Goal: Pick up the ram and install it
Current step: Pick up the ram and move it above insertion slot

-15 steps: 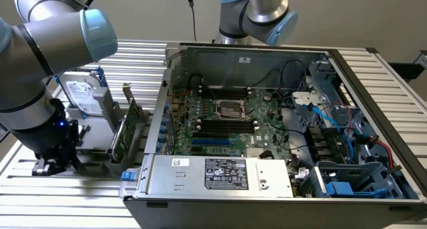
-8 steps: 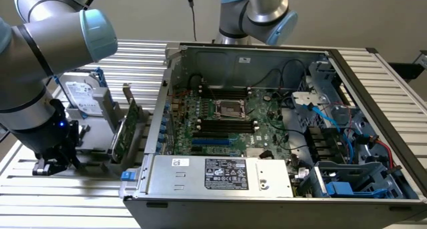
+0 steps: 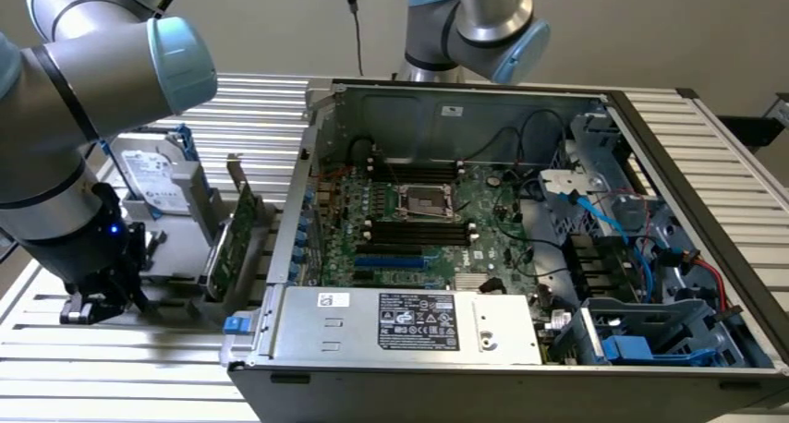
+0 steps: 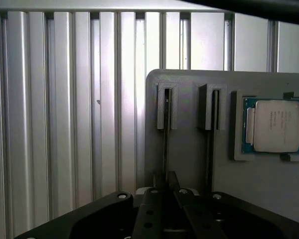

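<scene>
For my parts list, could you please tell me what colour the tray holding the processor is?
The tray is plain grey, clearest in the wrist view.

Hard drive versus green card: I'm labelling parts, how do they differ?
The hard drive is a thick silver box with a white label; the green card is a thin board. The hard drive stands farther from the computer case than the green card. Both stand on edge.
</scene>
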